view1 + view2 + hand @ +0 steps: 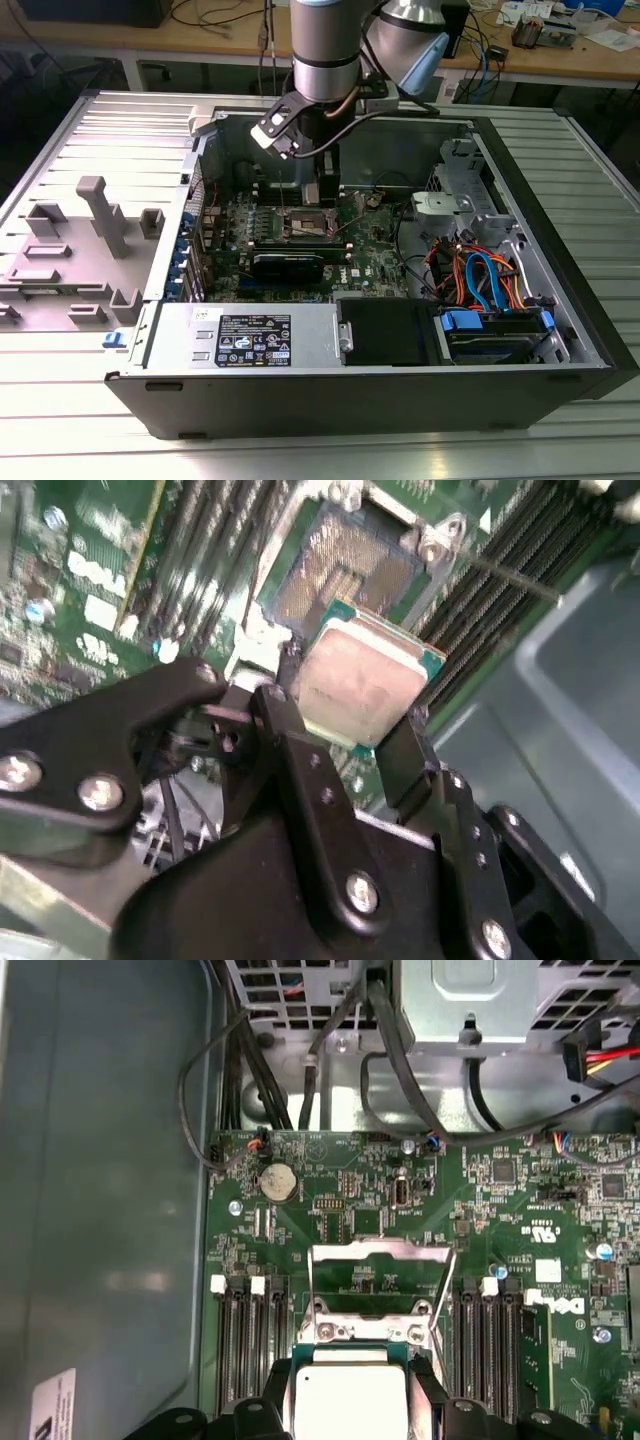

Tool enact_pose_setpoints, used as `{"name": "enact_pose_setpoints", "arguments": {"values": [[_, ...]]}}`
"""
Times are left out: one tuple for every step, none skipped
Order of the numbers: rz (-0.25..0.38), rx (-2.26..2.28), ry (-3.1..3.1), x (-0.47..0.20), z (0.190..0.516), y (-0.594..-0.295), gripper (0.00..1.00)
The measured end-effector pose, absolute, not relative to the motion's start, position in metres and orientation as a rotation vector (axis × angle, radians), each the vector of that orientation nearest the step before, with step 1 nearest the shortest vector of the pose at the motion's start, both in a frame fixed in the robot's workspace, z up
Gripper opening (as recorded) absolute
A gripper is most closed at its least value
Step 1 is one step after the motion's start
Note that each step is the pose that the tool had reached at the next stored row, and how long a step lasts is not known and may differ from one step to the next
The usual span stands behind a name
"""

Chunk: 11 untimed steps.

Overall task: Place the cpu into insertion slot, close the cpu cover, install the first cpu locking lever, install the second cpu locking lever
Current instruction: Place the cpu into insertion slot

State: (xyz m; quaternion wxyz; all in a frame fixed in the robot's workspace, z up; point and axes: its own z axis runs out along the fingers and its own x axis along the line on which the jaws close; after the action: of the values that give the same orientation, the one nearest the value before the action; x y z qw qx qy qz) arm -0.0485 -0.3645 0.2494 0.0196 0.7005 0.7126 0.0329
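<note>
Cpu (360, 685), flat, square, dull silver-topped, sits pinched between black jaws.

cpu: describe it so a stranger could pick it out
In the open computer case, find the green motherboard and the black hand above it. The cpu is the small flat silver-topped square clamped in that hand, unlike the long black memory slots.

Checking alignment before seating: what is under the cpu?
The tool holds the cpu above the open insertion slot, seen bare in the second wrist view. Its near edge is hidden by the chip.
</note>
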Motion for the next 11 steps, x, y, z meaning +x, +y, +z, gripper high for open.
{"name": "enact_pose_setpoints", "arguments": {"values": [[0.102, 2.174, 2.212, -0.049, 0.248, -0.364, 0.54], [0.103, 2.174, 2.212, -0.049, 0.248, -0.365, 0.54], [0.104, 2.174, 2.212, -0.049, 0.247, -0.364, 0.54], [0.104, 2.174, 2.212, -0.049, 0.246, -0.364, 0.54], [0.103, 2.174, 2.212, -0.049, 0.245, -0.365, 0.54], [0.103, 2.174, 2.212, -0.050, 0.243, -0.366, 0.54], [0.104, 2.174, 2.212, -0.050, 0.241, -0.368, 0.54], [0.104, 2.173, 2.213, -0.051, 0.238, -0.370, 0.54], [0.104, 2.174, 2.213, -0.052, 0.237, -0.371, 0.54], [0.103, 2.173, 2.213, -0.055, 0.234, -0.372, 0.54], [0.103, 2.173, 2.213, -0.057, 0.232, -0.372, 0.54]]}}
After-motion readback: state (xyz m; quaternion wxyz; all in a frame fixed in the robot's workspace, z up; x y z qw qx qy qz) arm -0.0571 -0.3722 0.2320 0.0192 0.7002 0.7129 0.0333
